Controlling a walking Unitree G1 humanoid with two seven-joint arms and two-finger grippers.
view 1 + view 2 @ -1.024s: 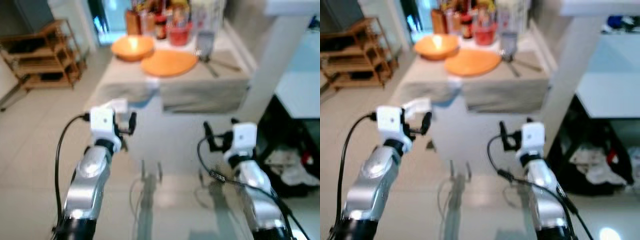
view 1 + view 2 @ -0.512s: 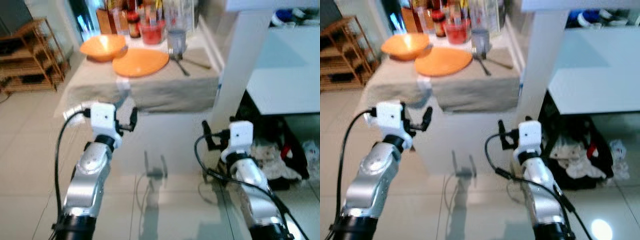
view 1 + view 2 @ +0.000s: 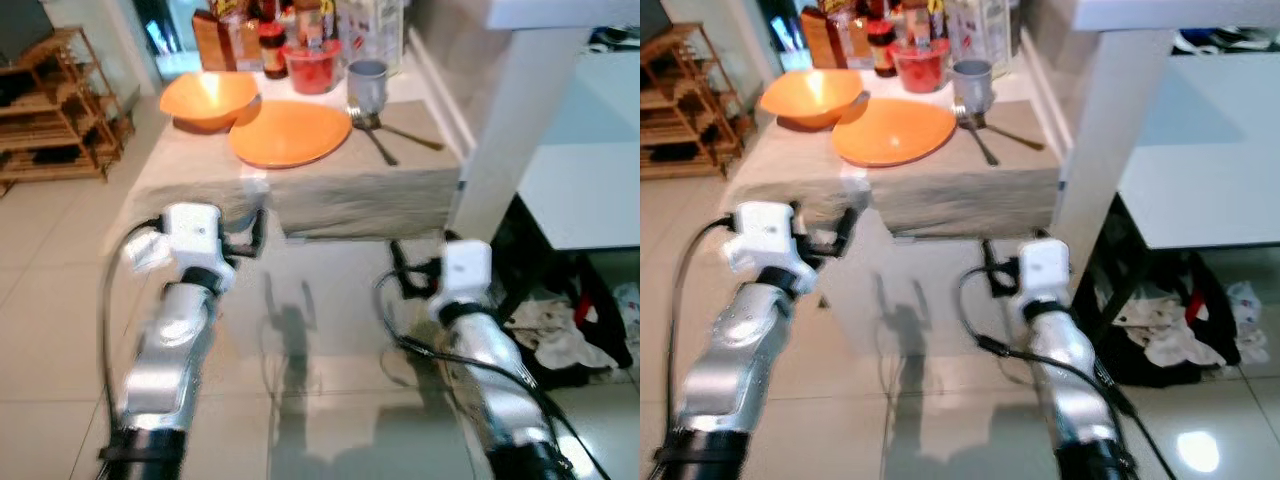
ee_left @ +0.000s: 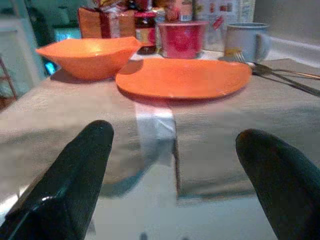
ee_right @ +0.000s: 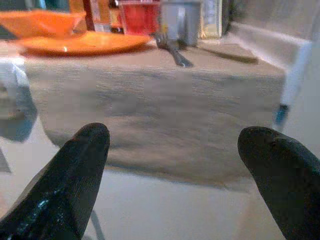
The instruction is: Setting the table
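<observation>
While both claws gape, orange plate (image 3: pixel 290 132) on table (image 3: pixel 400 185)

Head eyes look down; wrist views (low, near) share the table (image 3: pixel 330 185)

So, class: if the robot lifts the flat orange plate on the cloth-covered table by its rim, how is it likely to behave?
The flat orange plate looks rigid, so it should probably hold its shape. Its glossy surface may be slippery between the fingers. It is wide and shallow, so gripped at one edge it would likely tilt; it lies close beside the orange bowl, so pushing might nudge that.
</observation>
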